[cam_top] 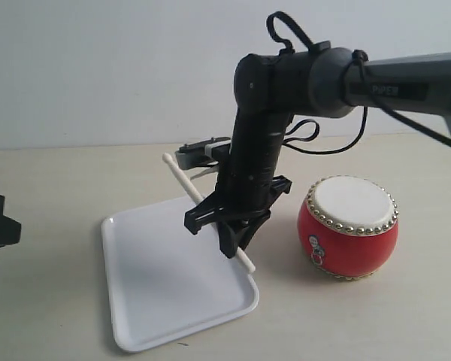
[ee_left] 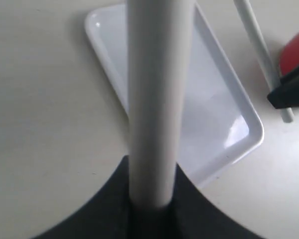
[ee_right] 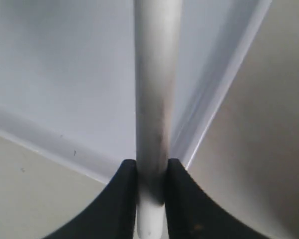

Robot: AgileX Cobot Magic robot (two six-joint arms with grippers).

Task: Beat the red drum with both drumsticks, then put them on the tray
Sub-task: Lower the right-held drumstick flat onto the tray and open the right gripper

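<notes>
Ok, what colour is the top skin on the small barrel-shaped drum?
Cream top skin, ringed by brass studs, on the glossy red drum; clearest in the exterior view.

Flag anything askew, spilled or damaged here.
Nothing spilled or broken. The squat red drum stands upright; the flat white plastic tray lies flat. Only oddity: a grey smudge on the pale wooden drumstick at the right gripper, possibly just shadow.

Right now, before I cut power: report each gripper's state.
Left gripper: closed on a drumstick.
Right gripper: closed on the other drumstick, above the white tray rim.
</notes>
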